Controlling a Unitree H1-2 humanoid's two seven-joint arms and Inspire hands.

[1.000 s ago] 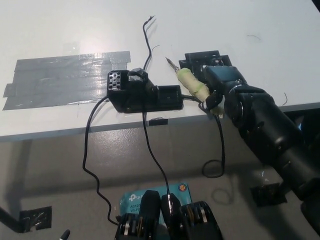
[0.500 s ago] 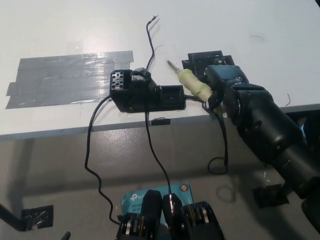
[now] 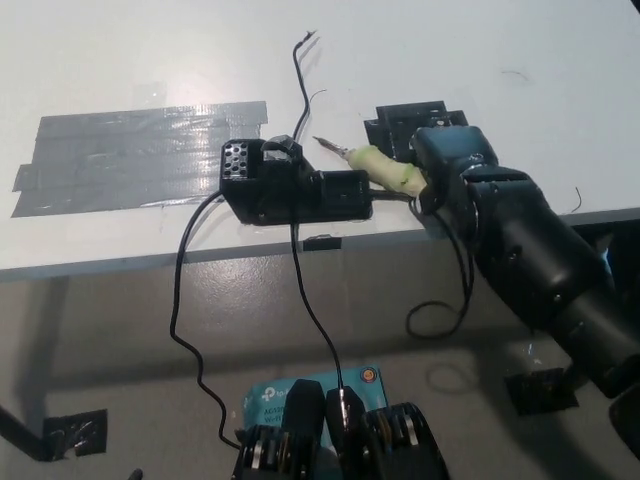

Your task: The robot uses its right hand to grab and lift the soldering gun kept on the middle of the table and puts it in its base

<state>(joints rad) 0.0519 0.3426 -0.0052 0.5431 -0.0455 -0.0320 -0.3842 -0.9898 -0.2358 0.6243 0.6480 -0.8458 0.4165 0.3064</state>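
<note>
A patch of overlapping grey duct-tape strips (image 3: 140, 155) is stuck flat on the left part of the white table (image 3: 420, 50). To its right, near the table's front edge, sits the black plastic soldering-gun base (image 3: 290, 185), a blocky unit with a perforated face at its left end. A thin black cable (image 3: 190, 300) leaves the base's left side, drops over the table edge and loops toward the floor; a second black cable (image 3: 310, 300) crosses the top of the base and hangs down in front of the table.

Just right of the base, the soldering gun with a pale yellow-green handle and a metal tip (image 3: 375, 165) is held above the table (tip pointing left, toward the upper rear of the base). The tip is close to the base but not inserted in it. The black right hand (image 3: 455, 175) is closed around the rear of the handle, with the black arm running off to the lower right. A small patch of black tape is stuck flat on the table behind the hand. The gun's own cord (image 3: 450, 300) hangs below the hand in a loop.
</note>
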